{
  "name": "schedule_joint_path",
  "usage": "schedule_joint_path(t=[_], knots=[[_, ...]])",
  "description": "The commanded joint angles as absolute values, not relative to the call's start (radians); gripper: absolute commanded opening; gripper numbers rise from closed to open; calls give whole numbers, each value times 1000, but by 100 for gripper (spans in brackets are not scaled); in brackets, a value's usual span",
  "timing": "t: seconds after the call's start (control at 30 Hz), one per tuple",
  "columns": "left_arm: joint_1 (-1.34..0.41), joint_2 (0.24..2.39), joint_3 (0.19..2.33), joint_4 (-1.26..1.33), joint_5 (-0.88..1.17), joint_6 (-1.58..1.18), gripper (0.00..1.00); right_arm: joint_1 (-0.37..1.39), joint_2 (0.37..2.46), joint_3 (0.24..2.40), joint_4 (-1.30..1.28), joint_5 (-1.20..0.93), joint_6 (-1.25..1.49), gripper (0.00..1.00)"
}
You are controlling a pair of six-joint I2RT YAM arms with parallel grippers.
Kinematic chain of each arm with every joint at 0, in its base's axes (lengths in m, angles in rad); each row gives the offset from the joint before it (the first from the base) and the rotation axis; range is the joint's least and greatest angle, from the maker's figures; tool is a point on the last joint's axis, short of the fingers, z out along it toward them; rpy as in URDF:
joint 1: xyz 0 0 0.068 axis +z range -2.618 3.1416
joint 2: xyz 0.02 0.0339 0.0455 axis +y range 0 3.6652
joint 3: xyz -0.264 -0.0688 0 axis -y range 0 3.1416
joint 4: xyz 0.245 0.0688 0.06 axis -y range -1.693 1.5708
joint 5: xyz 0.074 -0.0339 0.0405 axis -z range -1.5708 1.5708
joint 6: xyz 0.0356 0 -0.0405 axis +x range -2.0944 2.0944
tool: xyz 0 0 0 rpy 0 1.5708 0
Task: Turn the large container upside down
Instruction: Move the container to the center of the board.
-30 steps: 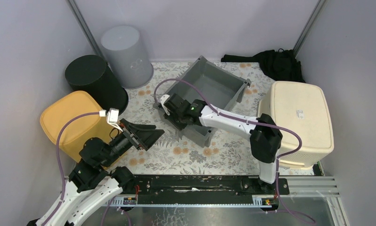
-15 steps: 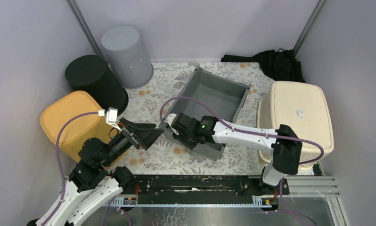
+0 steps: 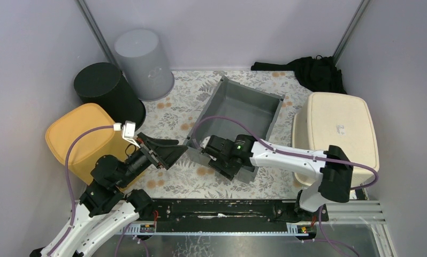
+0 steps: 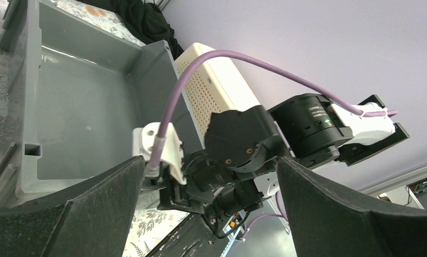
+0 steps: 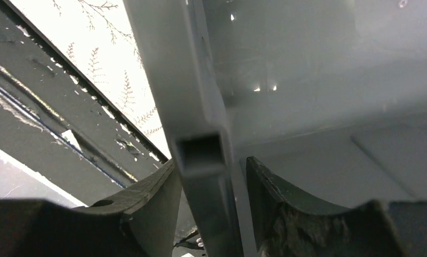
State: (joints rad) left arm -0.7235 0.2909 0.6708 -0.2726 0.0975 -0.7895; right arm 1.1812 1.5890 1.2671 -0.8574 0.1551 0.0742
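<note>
The large grey rectangular container [image 3: 243, 107] stands open side up on the floral mat in the middle. My right gripper [image 3: 222, 160] is partly open around its near wall, one finger outside and one inside. The right wrist view shows the grey wall [image 5: 200, 134] running between the two fingers of that gripper [image 5: 211, 176]. My left gripper [image 3: 171, 152] is open and empty, held above the mat just left of the container and pointing at it. In the left wrist view the container [image 4: 67, 107] and the right arm's wrist lie beyond the spread fingers of the left gripper [image 4: 208, 160].
A cream basket [image 3: 337, 134] sits upside down at the right, close to the container. A yellow tub [image 3: 80, 139], a black cylinder [image 3: 101, 85] and a grey cylinder [image 3: 142, 59] stand at the left. Black cloth [image 3: 313, 69] lies at the back right. A black rail [image 3: 227, 206] runs along the front.
The right gripper has moved toward the front and right with the container's wall in it. The container has slid and turned with it. The left arm has barely moved.
</note>
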Motion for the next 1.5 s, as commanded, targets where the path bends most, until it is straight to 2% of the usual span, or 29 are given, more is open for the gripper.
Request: schedule_joint_path(t=[0.0, 0.3, 0.53, 0.63, 0.93, 1.03, 1.4, 1.47], knots=[[-718, 295, 668, -197, 113, -771, 100, 1190, 1482, 1319, -918, 162, 115, 54], [-718, 287, 668, -188, 107, -775, 100, 1189, 1519, 1406, -797, 238, 139, 58], [-718, 260, 706, -231, 82, -769, 100, 1190, 1573, 1396, -563, 136, 153, 52], [-718, 250, 709, -244, 76, -768, 100, 1189, 1594, 1395, -527, 127, 145, 46], [-718, 233, 706, -251, 61, -767, 100, 1190, 1609, 1364, -620, 120, 86, 19], [-717, 237, 706, -249, 61, -764, 100, 1189, 1578, 1328, -655, 105, 72, 15], [-719, 241, 717, -235, 45, -752, 100, 1191, 1418, 1196, -812, 131, 83, 13], [-718, 247, 726, -259, 6, -756, 100, 1191, 1406, 1188, -846, 149, 102, 16]])
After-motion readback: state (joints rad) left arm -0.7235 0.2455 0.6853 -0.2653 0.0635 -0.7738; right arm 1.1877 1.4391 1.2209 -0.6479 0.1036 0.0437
